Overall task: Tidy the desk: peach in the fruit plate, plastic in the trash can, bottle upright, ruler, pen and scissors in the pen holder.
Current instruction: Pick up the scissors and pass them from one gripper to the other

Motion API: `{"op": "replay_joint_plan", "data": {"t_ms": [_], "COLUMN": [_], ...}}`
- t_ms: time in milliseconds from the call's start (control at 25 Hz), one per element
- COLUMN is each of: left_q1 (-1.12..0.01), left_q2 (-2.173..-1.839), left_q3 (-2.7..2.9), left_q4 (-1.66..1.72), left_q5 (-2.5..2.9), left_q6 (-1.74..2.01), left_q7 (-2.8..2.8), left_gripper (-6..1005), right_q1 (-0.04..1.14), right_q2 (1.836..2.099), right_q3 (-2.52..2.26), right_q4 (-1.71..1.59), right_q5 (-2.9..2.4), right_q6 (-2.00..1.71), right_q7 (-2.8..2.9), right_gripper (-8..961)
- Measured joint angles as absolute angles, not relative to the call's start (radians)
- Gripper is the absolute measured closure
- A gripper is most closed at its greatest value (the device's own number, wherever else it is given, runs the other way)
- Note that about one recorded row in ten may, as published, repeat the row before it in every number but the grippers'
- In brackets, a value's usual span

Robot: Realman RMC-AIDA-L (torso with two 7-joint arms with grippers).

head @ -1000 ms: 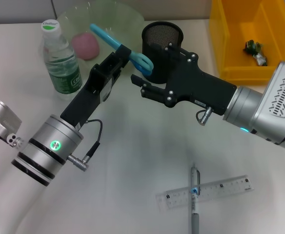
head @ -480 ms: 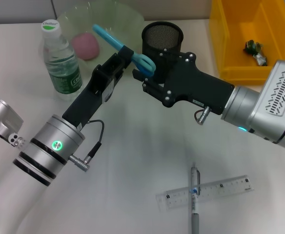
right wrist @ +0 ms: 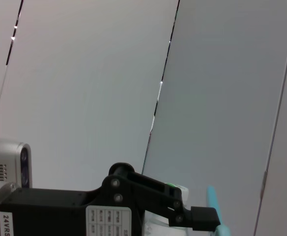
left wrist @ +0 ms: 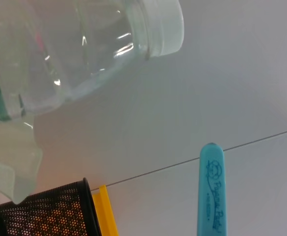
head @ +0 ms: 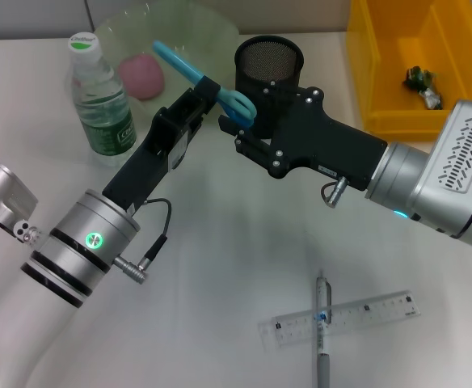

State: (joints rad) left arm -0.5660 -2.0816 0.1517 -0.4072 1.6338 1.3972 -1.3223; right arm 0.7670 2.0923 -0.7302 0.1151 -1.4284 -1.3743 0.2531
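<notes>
I have the left gripper (head: 206, 91) pinching the scissors (head: 204, 74) mid-length, held clear of the table just beside the pen holder (head: 268, 77), blade tip raised toward the fruit plate (head: 195, 24) and handle loops low, next to the holder's wall. The right gripper (head: 238, 133) sits directly under those loops, touching or nearly so; from the head view I cannot tell quite how its fingers stand. The main risk I see is a fumbled handover: if the left lets go before the right has a firm hold, the scissors drop to the table. A second risk is the right arm's body nudging the holder and tipping it. The bottle (head: 99, 97) stands upright; pen (head: 322, 327) and ruler (head: 341, 319) lie crossed nearer me, untouched.
</notes>
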Motion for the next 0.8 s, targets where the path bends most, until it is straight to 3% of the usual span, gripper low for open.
{"op": "replay_joint_plan", "data": {"t_ms": [800], "left_q1": [-0.568], "left_q2": [-2.082], "left_q3": [0.15], "left_q4": [-0.403], "left_q5": [1.634], "left_q6": [1.397], "left_q7": [-1.322], "left_gripper": [745], "right_q1": [0.776], "right_q2": [2.092], "right_q3": [-0.73], "right_q4": [0.118], "right_q5": [-1.428], "right_q6": [-1.367], "right_q7": [0.253], "right_gripper": [492]}}
